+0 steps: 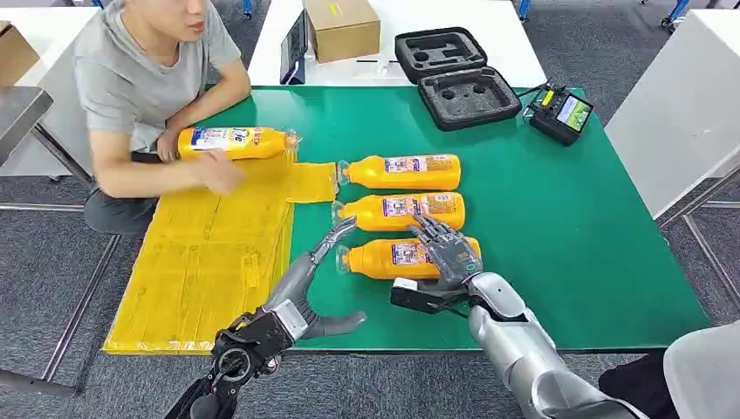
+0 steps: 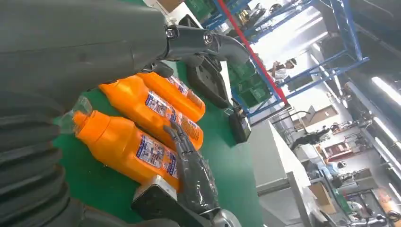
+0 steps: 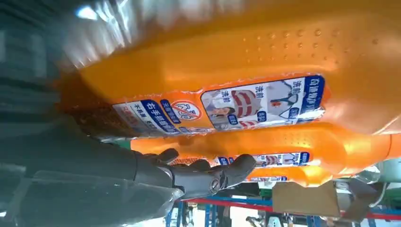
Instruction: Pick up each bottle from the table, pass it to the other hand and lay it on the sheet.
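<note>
Pickup step: my right hand (image 1: 447, 253) lies fingers spread over the nearest bottle (image 1: 397, 258), not yet clamped. Left hand (image 1: 318, 262) waits open beside its cap. Next I close and lift.

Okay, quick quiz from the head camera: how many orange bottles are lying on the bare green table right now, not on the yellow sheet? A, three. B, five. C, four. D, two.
A: three orange bottles lie in a row on the green table, the right hand resting on the nearest; a fourth bottle lies at the far end of the yellow sheet by a person's hand.
</note>
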Available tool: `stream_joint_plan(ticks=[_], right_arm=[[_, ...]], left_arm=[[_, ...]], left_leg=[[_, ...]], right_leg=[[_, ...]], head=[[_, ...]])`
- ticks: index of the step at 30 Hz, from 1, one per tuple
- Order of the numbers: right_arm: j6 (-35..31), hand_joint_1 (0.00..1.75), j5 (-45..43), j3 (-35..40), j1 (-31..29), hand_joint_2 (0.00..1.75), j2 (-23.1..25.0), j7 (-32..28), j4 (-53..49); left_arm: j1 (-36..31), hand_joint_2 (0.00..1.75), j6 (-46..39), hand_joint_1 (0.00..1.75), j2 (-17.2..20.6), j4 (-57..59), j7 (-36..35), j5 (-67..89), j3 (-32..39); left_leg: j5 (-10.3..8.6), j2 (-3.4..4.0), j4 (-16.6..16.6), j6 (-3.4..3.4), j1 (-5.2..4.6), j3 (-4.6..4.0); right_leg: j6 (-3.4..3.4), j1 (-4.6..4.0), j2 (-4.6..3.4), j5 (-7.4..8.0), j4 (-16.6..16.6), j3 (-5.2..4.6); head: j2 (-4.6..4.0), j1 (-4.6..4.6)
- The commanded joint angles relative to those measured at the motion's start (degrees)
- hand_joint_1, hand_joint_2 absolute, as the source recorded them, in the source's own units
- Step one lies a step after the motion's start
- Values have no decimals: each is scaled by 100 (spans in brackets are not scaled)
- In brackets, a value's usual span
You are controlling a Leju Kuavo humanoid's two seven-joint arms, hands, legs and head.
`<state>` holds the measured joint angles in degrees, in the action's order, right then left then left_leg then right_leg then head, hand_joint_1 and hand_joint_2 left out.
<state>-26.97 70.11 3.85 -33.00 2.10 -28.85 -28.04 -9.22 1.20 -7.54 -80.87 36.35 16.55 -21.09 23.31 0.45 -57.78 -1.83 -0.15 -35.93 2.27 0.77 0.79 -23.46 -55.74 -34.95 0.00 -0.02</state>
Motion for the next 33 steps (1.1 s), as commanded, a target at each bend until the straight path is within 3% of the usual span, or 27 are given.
stream_joint_plan(ticks=[1,21,25,29,33], right_arm=[[394,175,-306,-61,-126,175,-91,29,609],[685,175,-604,5,-117,175,71,-147,567],[1800,175,-1840,-622,-134,175,81,-915,666],[1895,175,-2091,-638,-135,175,11,-942,710],[2687,175,-3043,-809,41,175,81,-1115,235]], left_arm=[[-21,175,-53,0,160,327,70,0,-119],[96,175,-105,0,181,117,-1,52,-94],[85,175,-127,0,201,133,12,61,-121],[76,175,-176,0,225,147,36,33,-119],[152,175,-418,0,158,-19,197,-151,-4]], left_leg=[[7,-6,7,9,4,29],[7,1,6,8,6,31],[11,-5,9,13,7,48],[12,5,10,15,11,59],[9,1,11,17,10,70]], right_leg=[[-8,-3,-1,-8,8,30],[-7,-5,-7,-5,8,28],[-11,-6,-6,-11,10,45],[-11,-10,-16,-5,15,51],[-12,-9,-13,-5,14,61]], head=[[0,0],[0,0],[0,0],[0,0],[0,0]])
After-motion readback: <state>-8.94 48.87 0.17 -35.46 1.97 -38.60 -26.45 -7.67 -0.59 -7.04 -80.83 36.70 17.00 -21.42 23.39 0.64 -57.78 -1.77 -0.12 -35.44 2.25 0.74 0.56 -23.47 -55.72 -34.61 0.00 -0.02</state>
